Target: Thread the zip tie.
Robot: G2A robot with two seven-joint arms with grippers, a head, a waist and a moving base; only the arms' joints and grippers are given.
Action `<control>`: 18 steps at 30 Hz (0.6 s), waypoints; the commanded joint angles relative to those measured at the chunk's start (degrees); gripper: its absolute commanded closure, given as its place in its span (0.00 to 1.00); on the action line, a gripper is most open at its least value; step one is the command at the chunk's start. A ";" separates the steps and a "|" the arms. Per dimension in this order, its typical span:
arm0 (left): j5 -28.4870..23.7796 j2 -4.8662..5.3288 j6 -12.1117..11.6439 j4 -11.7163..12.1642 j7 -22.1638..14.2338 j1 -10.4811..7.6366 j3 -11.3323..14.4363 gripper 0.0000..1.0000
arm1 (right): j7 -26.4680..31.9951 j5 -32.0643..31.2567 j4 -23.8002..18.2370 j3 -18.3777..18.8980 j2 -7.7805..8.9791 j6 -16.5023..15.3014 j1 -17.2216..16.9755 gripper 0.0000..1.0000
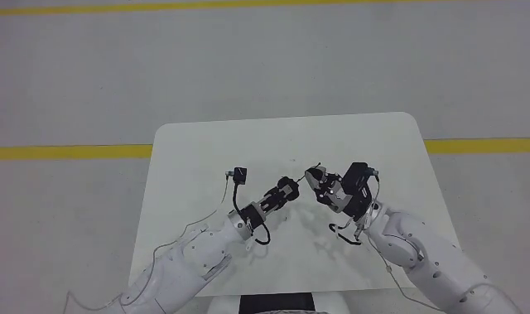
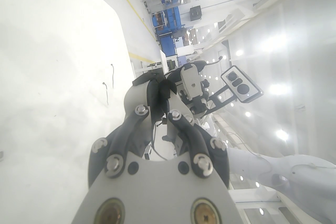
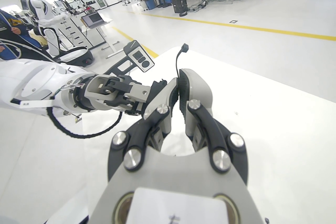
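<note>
where my right gripper (image 3: 179, 84) closes, its ribbed black pads (image 3: 183, 89) are pressed together on the zip tie (image 3: 176, 59), a thin black strand that rises out of the tips and bends over to a small square head. the fingers are pale rounded shells on black links. my left gripper (image 3: 158, 83) sits just beside those fingertips, dark pads drawn together; i cannot tell whether anything is between them. my left arm (image 1: 199, 256) and right arm (image 1: 414, 248) slant in from the near edge, meeting tip to tip above the middle of the white, round-cornered table (image 1: 207, 140). two thin dark strands (image 2: 113, 75) lie on the tabletop.
</note>
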 commanded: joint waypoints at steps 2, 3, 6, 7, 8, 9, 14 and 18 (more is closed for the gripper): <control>0.00 0.00 0.00 0.00 0.00 0.00 0.00 1.00 | 0.24 0.20 0.25 -0.27 -0.08 0.00 0.21 1.00; 0.00 0.00 0.00 0.00 0.00 0.00 0.00 1.00 | 0.31 0.24 0.32 -0.36 -0.11 0.00 0.29 1.00; 0.00 0.00 0.00 0.00 0.00 0.00 0.00 1.00 | 0.52 0.40 0.59 -0.65 -0.19 0.00 0.56 1.00; 0.00 0.00 0.00 0.00 0.00 0.00 0.00 1.00 | 0.56 0.44 0.66 -0.73 -0.21 0.00 0.64 1.00; 0.00 0.00 0.00 0.00 0.00 0.00 0.00 1.00 | 0.60 0.49 0.72 -0.80 -0.23 0.00 0.71 1.00; 0.00 0.00 0.00 0.00 0.00 0.00 0.00 1.00 | 0.65 0.54 0.76 -0.87 -0.25 0.00 0.80 1.00; 0.00 0.00 0.00 0.00 0.00 0.00 0.00 1.00 | 0.19 0.36 0.70 -0.76 -0.26 0.00 0.96 1.00; 0.00 0.00 0.00 0.00 0.00 0.00 0.00 1.00 | -0.08 0.01 0.16 -0.28 -0.15 0.00 0.53 1.00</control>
